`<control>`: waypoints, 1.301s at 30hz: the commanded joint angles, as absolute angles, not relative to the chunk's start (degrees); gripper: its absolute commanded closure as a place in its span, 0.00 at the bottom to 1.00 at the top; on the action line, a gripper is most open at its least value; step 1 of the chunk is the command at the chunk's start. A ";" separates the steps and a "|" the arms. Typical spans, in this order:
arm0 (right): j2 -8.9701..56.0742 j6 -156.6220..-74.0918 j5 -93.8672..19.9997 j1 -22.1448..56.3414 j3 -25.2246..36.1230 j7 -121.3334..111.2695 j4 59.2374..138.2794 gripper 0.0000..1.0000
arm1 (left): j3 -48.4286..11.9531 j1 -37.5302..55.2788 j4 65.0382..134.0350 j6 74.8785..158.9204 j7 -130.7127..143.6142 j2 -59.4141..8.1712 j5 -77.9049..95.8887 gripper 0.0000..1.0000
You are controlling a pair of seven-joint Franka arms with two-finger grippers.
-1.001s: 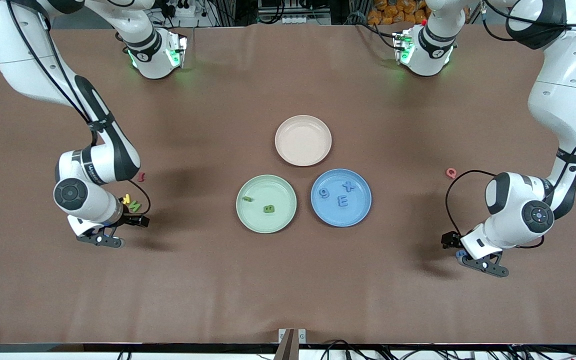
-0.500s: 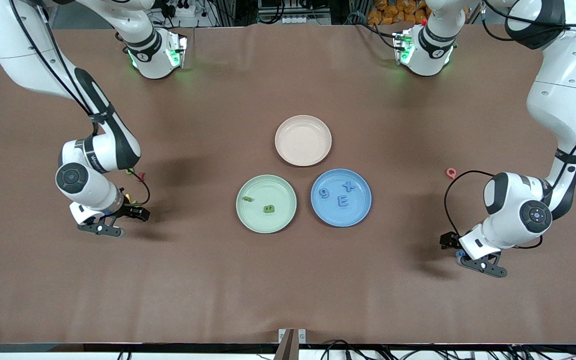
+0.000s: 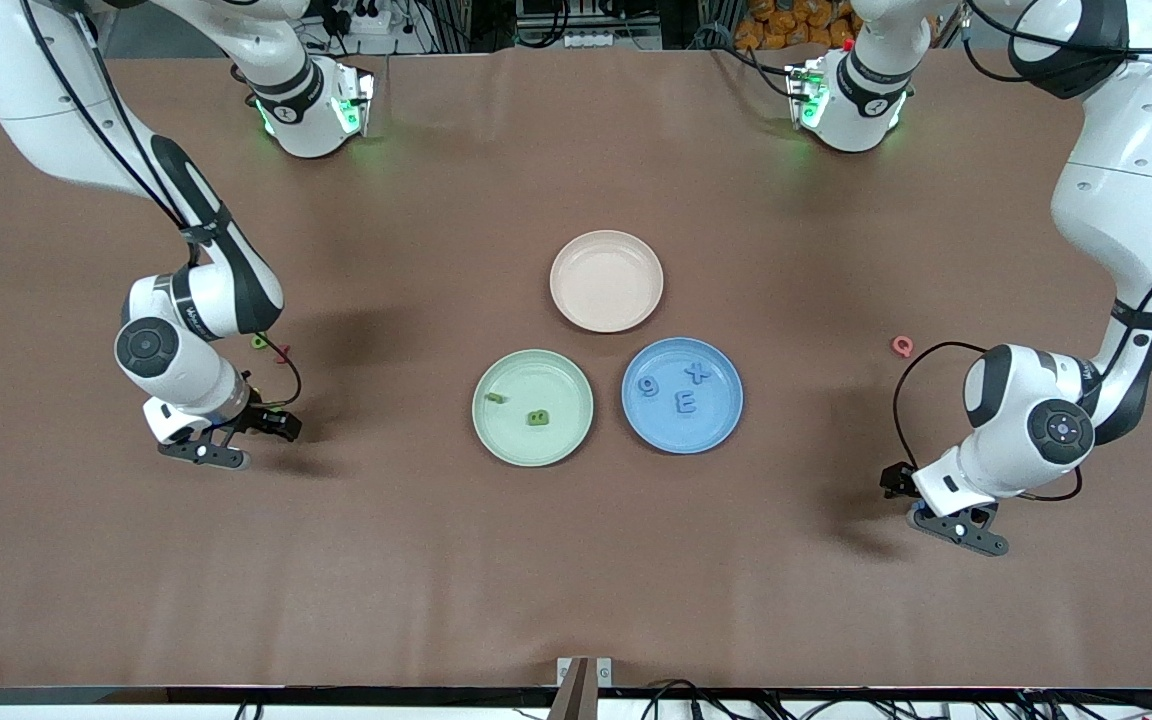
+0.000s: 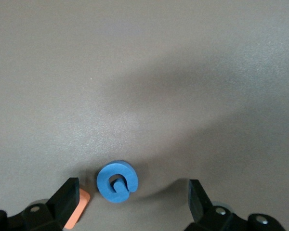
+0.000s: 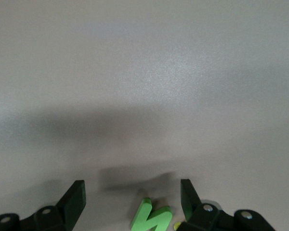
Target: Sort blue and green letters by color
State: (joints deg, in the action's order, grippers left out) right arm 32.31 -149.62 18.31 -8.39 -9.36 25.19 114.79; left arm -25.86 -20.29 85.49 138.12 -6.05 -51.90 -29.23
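In the left wrist view a blue G (image 4: 116,181) lies flat on the brown table between the spread fingers of my left gripper (image 4: 132,202), which is open and low over it, toward the left arm's end. My right gripper (image 5: 131,199) is open too, with a green N (image 5: 151,216) lying between its fingers, untouched. The blue plate (image 3: 716,415) holds a 9 (image 3: 649,386), an X (image 3: 698,374) and an E (image 3: 684,403). Two green letters (image 3: 537,418) lie in the green plate (image 3: 556,385). Another green letter (image 3: 259,342) rests beside the right arm's wrist.
An empty pale pink plate (image 3: 606,280) sits farther from the front camera than the two coloured plates. A pink Q (image 3: 902,346) lies near the left arm. An orange piece (image 4: 77,214) touches one left finger. A yellow bit (image 5: 176,225) shows beside the N.
The right gripper has shifted over the N and the yellow letter, hiding them in the front view and uncovering a green letter by its wrist. The left gripper has drifted slightly over the G.
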 commanded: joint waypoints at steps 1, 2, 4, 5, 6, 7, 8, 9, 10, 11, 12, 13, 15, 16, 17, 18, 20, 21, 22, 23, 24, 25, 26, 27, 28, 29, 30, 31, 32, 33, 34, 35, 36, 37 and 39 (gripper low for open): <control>30.85 -151.70 18.98 -9.49 -9.67 25.84 117.25 0.13 | -25.58 -19.60 84.99 138.25 -3.17 -52.21 -30.06 0.00; 30.85 -152.05 18.90 -9.49 -9.58 25.84 117.33 0.13 | -25.58 -19.60 84.99 138.25 -2.82 -52.29 -30.06 0.00; 30.94 -152.31 18.90 -9.49 -9.58 25.84 117.42 0.13 | -25.58 -19.60 85.08 138.25 -2.29 -52.29 -30.06 0.00; 31.02 -152.31 18.90 -9.49 -9.58 25.84 117.33 0.13 | -25.66 -19.69 85.08 138.25 -2.11 -52.29 -30.06 0.00; 31.11 -152.40 18.90 -9.49 -9.58 25.84 117.33 0.13 | -25.66 -19.60 85.08 138.25 -2.02 -52.38 -29.97 0.00; 31.11 -152.58 18.90 -9.49 -9.58 25.93 117.42 0.13 | -25.66 -19.69 85.08 138.25 -2.02 -52.38 -29.88 0.00; 31.20 -152.75 18.90 -9.49 -9.58 26.10 117.42 0.14 | -25.66 -19.69 85.08 138.25 -1.93 -52.38 -29.80 0.00; 31.20 -152.84 18.90 -9.49 -9.58 26.54 117.42 0.14 | -25.66 -19.69 85.17 138.25 -1.93 -52.38 -29.88 0.00; 31.29 -152.84 18.90 -9.49 -9.58 26.89 117.42 0.14 | -25.66 -19.77 85.17 138.25 -1.93 -52.38 -29.80 0.00; 31.20 -152.84 18.90 -9.49 -9.58 27.16 117.42 0.14 | -25.66 -19.78 85.17 138.25 -1.93 -52.38 -29.79 0.00; 31.29 -152.84 18.90 -9.49 -9.58 27.42 117.42 0.14 | -25.66 -19.78 85.25 138.25 -1.93 -52.38 -29.79 0.00; 31.29 -152.84 18.90 -9.41 -9.58 27.51 117.42 0.14 | -25.66 -19.78 85.34 138.25 -2.02 -52.38 -29.88 0.00; 31.38 -152.93 18.90 -9.40 -9.58 27.60 117.42 0.15 | -25.66 -20.04 85.43 138.25 -2.11 -52.38 -29.88 0.00; 31.38 -152.93 18.90 -9.32 -9.58 27.60 117.51 0.15 | -25.66 -20.21 85.52 138.25 -2.11 -52.38 -29.88 0.00; 31.38 -152.93 18.90 -9.32 -9.58 27.60 117.51 0.15 | -25.66 -20.21 85.52 138.25 -2.20 -52.47 -29.97 0.00; 31.29 -152.93 18.90 -9.32 -9.58 27.60 117.86 0.16 | -25.58 -20.30 85.52 138.34 -2.28 -52.47 -29.97 0.00; 31.29 -153.10 18.90 -9.32 -9.58 27.60 118.21 0.17 | -25.58 -20.30 85.61 138.34 -2.20 -52.56 -29.97 0.00; 31.29 -153.28 18.90 -9.32 -9.58 27.60 118.30 0.19 | -25.66 -20.30 85.61 138.34 -2.20 -52.56 -29.97 0.00; 31.29 -153.28 18.90 -9.32 -9.58 27.51 118.39 0.21 | -25.66 -20.39 85.61 138.34 -2.02 -52.56 -29.80 0.00; 31.29 -153.28 18.98 -9.32 -9.58 27.51 118.39 0.22 | -25.66 -20.48 85.61 138.43 -1.93 -52.56 -29.71 0.00; 31.29 -153.28 18.98 -9.32 -9.58 27.51 118.39 0.23 | -25.66 -20.48 85.61 138.43 -1.93 -52.65 -29.71 0.00; 31.29 -153.28 18.98 -9.32 -9.58 27.51 118.39 0.24 | -25.66 -20.48 85.61 138.43 -1.93 -52.65 -29.53 0.04; 31.29 -153.28 18.98 -9.32 -9.58 27.51 118.48 0.25 | -25.66 -20.48 85.61 138.43 -1.93 -52.65 -29.10 0.11; 31.29 -153.28 18.98 -9.32 -9.58 27.51 118.48 0.25 | -25.66 -20.48 85.52 138.43 -1.93 -52.56 -28.48 0.17; 31.29 -153.28 18.98 -9.32 -9.58 27.51 118.48 0.26 | -25.66 -20.39 85.60 138.43 -1.93 -52.56 -28.04 0.22; 31.20 -153.28 18.98 -9.32 -9.58 27.51 118.65 0.26 | -25.66 -20.39 85.61 138.43 -1.93 -52.56 -27.69 0.26; 31.11 -153.28 18.98 -9.32 -9.58 27.51 118.83 0.26 | -25.66 -20.39 85.61 138.43 -1.93 -52.65 -27.51 0.31; 30.94 -153.28 18.98 -9.40 -9.58 27.51 118.92 0.26 | -25.66 -20.39 85.61 138.43 -1.93 -52.65 -27.42 0.35; 30.85 -153.28 18.98 -9.40 -9.58 27.51 119.00 0.26 | -25.66 -20.39 85.61 138.43 -1.85 -52.56 -27.33 0.38; 30.76 -153.28 18.98 -9.40 -9.58 27.51 119.35 0.26 | -25.66 -20.39 85.61 138.43 -1.85 -52.56 -27.33 0.42; 30.59 -153.28 18.98 -9.40 -9.58 27.51 119.62 0.26 | -25.66 -20.39 85.61 138.43 -1.85 -52.65 -27.33 0.46; 30.50 -153.28 19.07 -9.49 -9.58 27.51 119.79 0.26 | -25.66 -20.39 85.61 138.43 -1.76 -52.56 -27.25 0.50; 30.41 -153.28 19.07 -9.58 -9.58 27.51 119.79 0.26 | -25.66 -20.39 85.61 138.43 -1.50 -52.56 -27.25 0.52; 30.32 -153.28 19.25 -9.84 -9.58 27.51 119.88 0.26 | -25.58 -20.39 85.61 138.43 -0.89 -52.56 -27.33 0.54; 30.15 -153.28 19.34 -10.02 -9.58 27.42 120.32 0.27 | -25.66 -20.13 85.61 138.43 0.17 -52.56 -27.33 0.58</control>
